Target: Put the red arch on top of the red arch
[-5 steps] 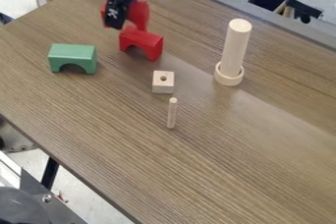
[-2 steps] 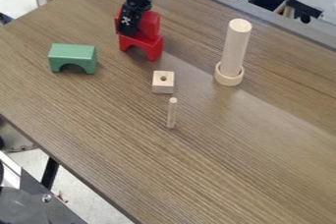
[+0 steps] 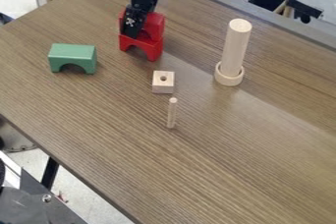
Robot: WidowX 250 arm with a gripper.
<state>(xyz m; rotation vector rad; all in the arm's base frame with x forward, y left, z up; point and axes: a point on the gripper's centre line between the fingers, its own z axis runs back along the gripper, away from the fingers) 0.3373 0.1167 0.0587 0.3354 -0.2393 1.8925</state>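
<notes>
Wood-grained tabletop first: at left, a green arch stands aside. Jaws of the gripper are opening at the upper red arch, probably to leave it on the lower red arch. Rightward, a holed block, small dowel and ringed cylinder seem no obstacle.

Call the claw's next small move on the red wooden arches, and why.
Probably a little more opening, then backing away: the claw is at the upper red wooden arch, which looks roughly lined up over the lower red wooden arch, but I can't tell from this angle whether it sits fully flush.
</notes>
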